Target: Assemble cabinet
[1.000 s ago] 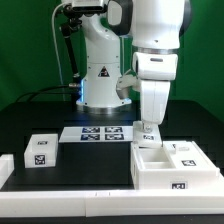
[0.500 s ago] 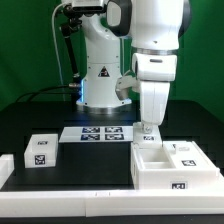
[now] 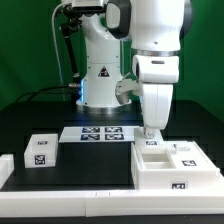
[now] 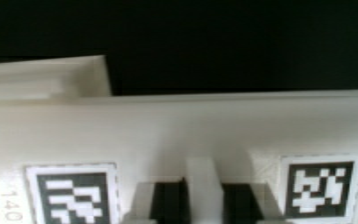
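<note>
From the exterior view, the white arm (image 3: 158, 60) reaches down over the black desk (image 3: 90, 168). Its end effector (image 3: 152, 133) hangs at the back corner of the cabinet body (image 3: 160, 174), the corner nearest the marker board (image 3: 100, 133). The fingertips sit right at the rim of that back wall. From where I stand I cannot tell whether they touch it.

The cabinet body is an open white box with inner partitions. It lies at about four o'clock from the marker board, close to the desk's front edge. A black-and-white tag (image 3: 180, 184) shows on its front face. A smaller white piece (image 3: 186, 150) with a tag sits on the body at about two o'clock from its middle. A small white box (image 3: 41, 150) carrying its own tag stands at about eight o'clock from the marker board, well apart from the cabinet body. The robot's base (image 3: 100, 75) rises at twelve o'clock behind the board.

The wrist view is very close and blurred. A broad white wall of the cabinet body fills most of it (image 4: 211, 125), with the dark desk (image 4: 229, 45) beyond. Two tags show on the white surface, one (image 4: 69, 197) and another (image 4: 322, 187), with the dark finger pads between them. A second white panel (image 4: 48, 80) slants just beside the wall. The fingers show at the bottom, closed on a thin white piece.
</note>
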Controlling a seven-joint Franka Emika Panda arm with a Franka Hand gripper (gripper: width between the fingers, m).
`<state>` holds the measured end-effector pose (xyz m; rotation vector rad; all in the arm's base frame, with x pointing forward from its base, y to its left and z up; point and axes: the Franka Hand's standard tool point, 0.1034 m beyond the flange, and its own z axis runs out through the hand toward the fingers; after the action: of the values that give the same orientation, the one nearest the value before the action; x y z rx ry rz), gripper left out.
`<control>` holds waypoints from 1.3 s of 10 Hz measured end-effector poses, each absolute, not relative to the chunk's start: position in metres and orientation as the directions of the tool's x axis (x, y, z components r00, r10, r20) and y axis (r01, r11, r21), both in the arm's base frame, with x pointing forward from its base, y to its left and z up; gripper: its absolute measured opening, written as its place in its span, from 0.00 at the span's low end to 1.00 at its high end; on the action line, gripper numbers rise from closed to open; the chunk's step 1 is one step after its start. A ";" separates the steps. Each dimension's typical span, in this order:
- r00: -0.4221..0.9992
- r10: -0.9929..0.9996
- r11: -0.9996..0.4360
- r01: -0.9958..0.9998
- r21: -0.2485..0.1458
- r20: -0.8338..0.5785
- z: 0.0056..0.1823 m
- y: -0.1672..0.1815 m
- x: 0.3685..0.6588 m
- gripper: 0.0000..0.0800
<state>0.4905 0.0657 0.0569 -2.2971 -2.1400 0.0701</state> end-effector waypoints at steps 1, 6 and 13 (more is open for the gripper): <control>0.051 0.998 -0.052 0.998 -0.022 -0.025 0.057 0.065 0.501 0.09; 0.021 1.000 -0.021 1.000 0.006 -0.012 0.058 0.062 0.524 0.09; 0.007 1.000 -0.007 0.999 0.033 -0.002 0.059 0.060 0.576 0.09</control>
<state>0.5764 0.0603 0.0586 -2.2463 -2.2307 -0.0347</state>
